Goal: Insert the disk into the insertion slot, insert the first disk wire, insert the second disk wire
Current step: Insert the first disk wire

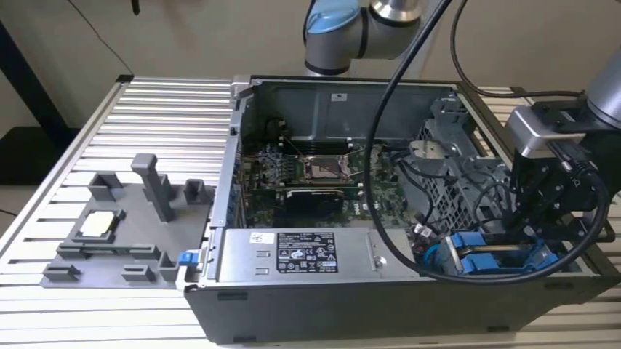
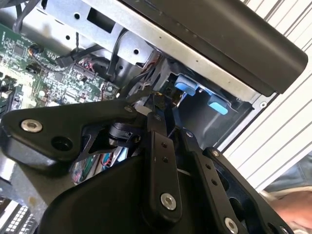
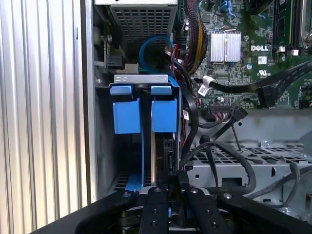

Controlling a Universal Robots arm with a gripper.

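Two blue-framed drives stand side by side in the insertion slot (image 3: 141, 78) at the case's front corner, on the exterior view's right (image 1: 495, 260). The disk (image 3: 163, 116) is the one beside the loose cables, and its grey edge runs down toward me. My gripper (image 3: 173, 183) hangs right over that edge. Its fingers are drawn close together on a black wire plug (image 3: 169, 157) that sits against the disk. In the second wrist view the gripper (image 2: 161, 105) points at the blue tabs (image 2: 185, 85). In the exterior view the gripper (image 1: 529, 236) reaches down into the case.
Black cables (image 3: 229, 161) loop over the perforated grey cage (image 3: 263, 155) right beside the disk. The motherboard (image 1: 321, 174) fills the case floor, with the power supply (image 1: 291, 254) in front of it. A grey fixture (image 1: 116, 225) stands on the ribbed table at the exterior view's left.
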